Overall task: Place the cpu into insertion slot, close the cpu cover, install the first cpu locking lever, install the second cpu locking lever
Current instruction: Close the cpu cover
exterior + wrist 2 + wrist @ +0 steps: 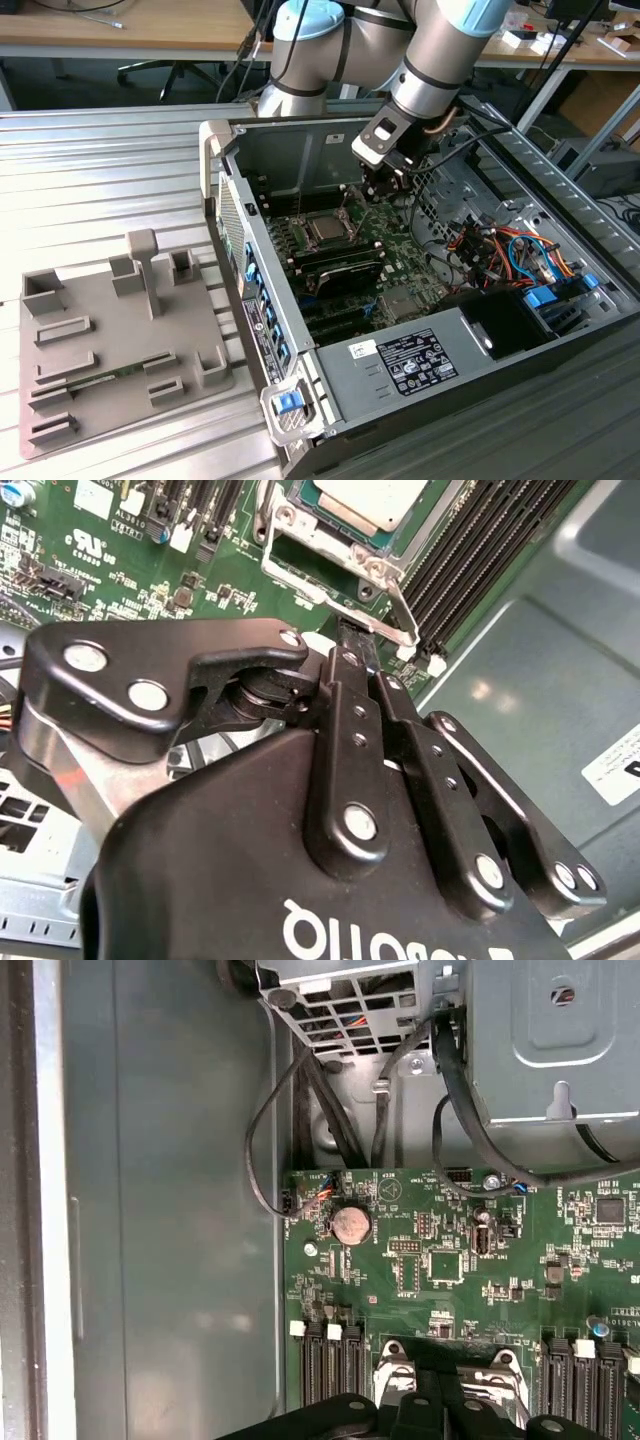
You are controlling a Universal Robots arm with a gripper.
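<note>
Apparently metal table [100,160]: computer case [300,150], grey tray [100,300]

Open PC case [300,150] is lying on slatted table [100,170]; grey jig tray [110,340] is sitting beside it, exterior view's left; coin batt. [351,1224] is sitting on green board [470,1300].

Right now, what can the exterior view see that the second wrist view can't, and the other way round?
Exterior view: the whole open computer case, the grey tray to the exterior view's left of it, and the arm over the case. Second wrist view: a wire lever along the socket's metal cover, seen close. Shared: the shut gripper, the cpu seated in its socket, and the green board.
</note>
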